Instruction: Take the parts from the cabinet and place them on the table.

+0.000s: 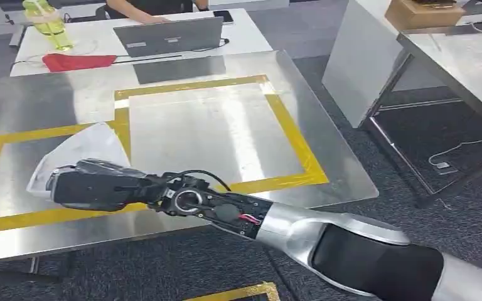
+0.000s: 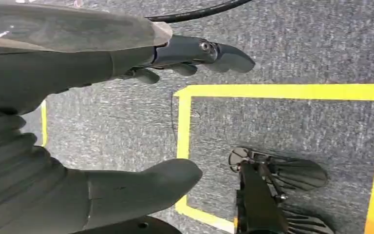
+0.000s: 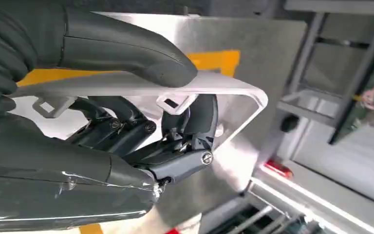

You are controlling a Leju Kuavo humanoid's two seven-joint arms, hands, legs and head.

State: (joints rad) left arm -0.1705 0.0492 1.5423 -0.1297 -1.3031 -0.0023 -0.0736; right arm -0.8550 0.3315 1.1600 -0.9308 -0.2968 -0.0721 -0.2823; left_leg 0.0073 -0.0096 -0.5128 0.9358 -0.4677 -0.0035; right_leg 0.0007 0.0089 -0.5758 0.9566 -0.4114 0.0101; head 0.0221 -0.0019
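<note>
White part (image 1: 78, 157) held tilted, not tabletop-parallel.

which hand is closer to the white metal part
Right. The right hand grips the white metal part over the steel table; the left hand hangs open above the carpeted floor, away from it.

Beyond the right hand (image 1: 91, 187), on the far white desk, stands an open grey laptop (image 1: 168, 36). A crumpled red cloth (image 1: 78, 61) lies to the laptop's left, with a translucent yellow-green bottle (image 1: 48, 24) farther back. Far right of the hand, a brown cardboard box (image 1: 423, 14) sits on another surface.
</note>
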